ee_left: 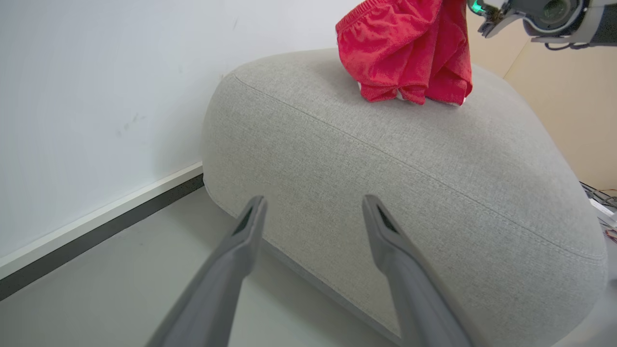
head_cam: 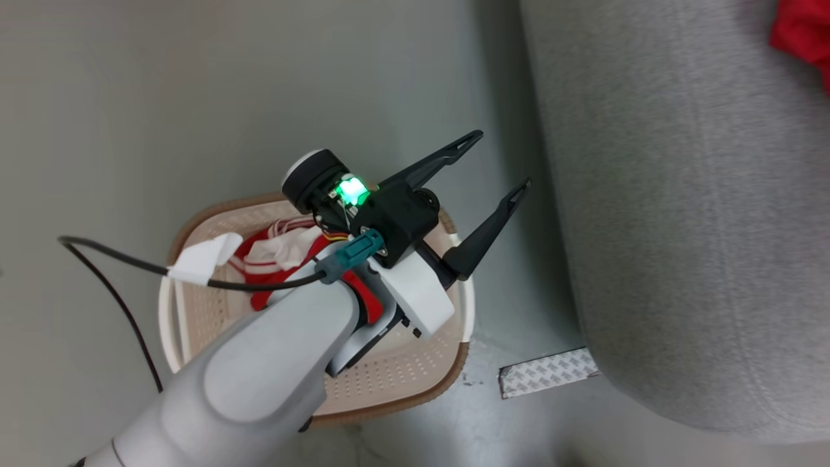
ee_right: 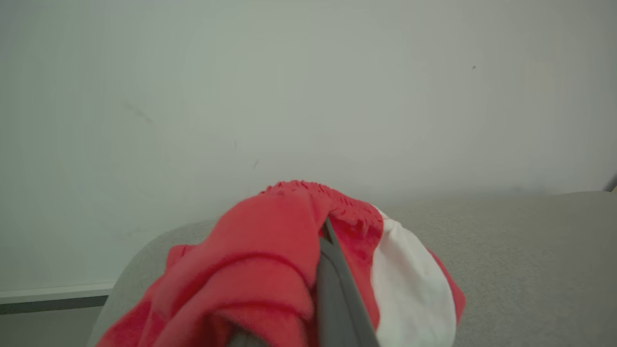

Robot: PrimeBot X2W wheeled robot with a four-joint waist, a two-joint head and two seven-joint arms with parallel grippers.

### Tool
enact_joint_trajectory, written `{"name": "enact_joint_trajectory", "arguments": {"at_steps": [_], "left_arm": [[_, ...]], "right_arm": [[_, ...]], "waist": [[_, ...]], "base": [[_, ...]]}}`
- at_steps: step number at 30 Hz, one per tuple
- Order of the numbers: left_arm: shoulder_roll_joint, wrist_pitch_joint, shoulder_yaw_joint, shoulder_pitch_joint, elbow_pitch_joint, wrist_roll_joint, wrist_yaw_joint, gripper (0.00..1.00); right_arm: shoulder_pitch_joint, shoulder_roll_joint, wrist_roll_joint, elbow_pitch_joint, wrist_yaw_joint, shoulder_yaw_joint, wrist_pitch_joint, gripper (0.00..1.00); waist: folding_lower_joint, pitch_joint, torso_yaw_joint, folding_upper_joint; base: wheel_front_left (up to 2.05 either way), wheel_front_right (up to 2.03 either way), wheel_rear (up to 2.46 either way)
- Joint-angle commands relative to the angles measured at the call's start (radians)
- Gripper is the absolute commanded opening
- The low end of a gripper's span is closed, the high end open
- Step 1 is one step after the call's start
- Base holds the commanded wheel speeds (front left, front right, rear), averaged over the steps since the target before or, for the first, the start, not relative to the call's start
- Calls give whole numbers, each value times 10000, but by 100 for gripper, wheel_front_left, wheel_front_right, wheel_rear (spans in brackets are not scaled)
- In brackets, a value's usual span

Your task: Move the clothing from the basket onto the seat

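**Left gripper [head_cam: 503, 159] spread wide, empty, mid-frame above cream perforated plastic basket [head_cam: 395, 379].**
Red-and-white striped clothing [head_cam: 279, 250] lies inside; beyond, upper right, right gripper [ee_right: 328, 231] pinches a red fabric garment [ee_left: 405, 53] touching grey upholstered seat [ee_left: 385, 159], likely for release.

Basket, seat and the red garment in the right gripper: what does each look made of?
Basket: looks like rigid cream plastic, matt, with rows of small round holes; brown rim, material unclear. Seat: light grey woven upholstery, fine grainy weave, stitched seam. Red garment: soft cloth, probably knit; limp folds, gathered edge, white panel.
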Motion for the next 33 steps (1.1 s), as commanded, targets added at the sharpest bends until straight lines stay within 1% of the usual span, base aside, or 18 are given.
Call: {"name": "enact_joint_trajectory", "arguments": {"at_steps": [1, 4, 9, 15, 16, 17, 18, 25, 30, 33], "left_arm": [[35, -109, 5, -125, 10, 137, 6, 100], [-4, -204, 26, -126, 138, 56, 28, 100], [-161, -447, -14, 41, 451, -114, 24, 100], [-250, -661, 36, 169, 712, -282, 90, 100], [-251, -672, 26, 184, 753, -311, 91, 100], [-243, -697, 13, 207, 799, -335, 89, 100], [-246, -713, 1, 212, 839, -350, 88, 100], [-182, -813, 8, 470, 1077, -547, 122, 100], [-204, -971, 33, 816, 1307, -746, 142, 100], [-267, -1122, 64, 1073, 1475, -915, 171, 100]], "right_arm": [[-262, -132, 167, 288, 6, 191, 5, 0], [-487, -246, 365, 917, 6, 861, 170, 0], [-766, -562, 507, 1882, 6, 2005, 866, 0], [-838, -792, 1074, 2790, 6, 3003, 2021, 0], [-821, -764, 1237, 2862, 6, 3104, 2204, 11], [-805, -779, 1360, 2937, 6, 3205, 2318, 40], [-791, -822, 1470, 3021, 6, 3324, 2413, 100], [-620, -891, 2008, 3127, 6, 4122, 2770, 100], [-428, -1019, 2138, 2925, 6, 4959, 2974, 100], [-300, -1196, 2230, 2719, 6, 5387, 2914, 100]], "waist": [[-3, 308, 301, 0], [-3, 306, 349, 0], [-3, 6, 416, 0], [-3, -293, 483, 0], [-3, -333, 492, 0], [-3, -387, 499, 0], [-3, -446, 505, 0], [-3, -1152, 414, 0], [-3, -1959, 263, 0], [-3, -2585, 231, 0]], "base": [[0, 0, 0], [0, 0, 0], [0, 0, 0], [0, 0, 0], [0, 0, 0], [0, 0, 0], [0, 0, 0], [0, 0, 0], [0, 0, 0], [0, 0, 0]]}}
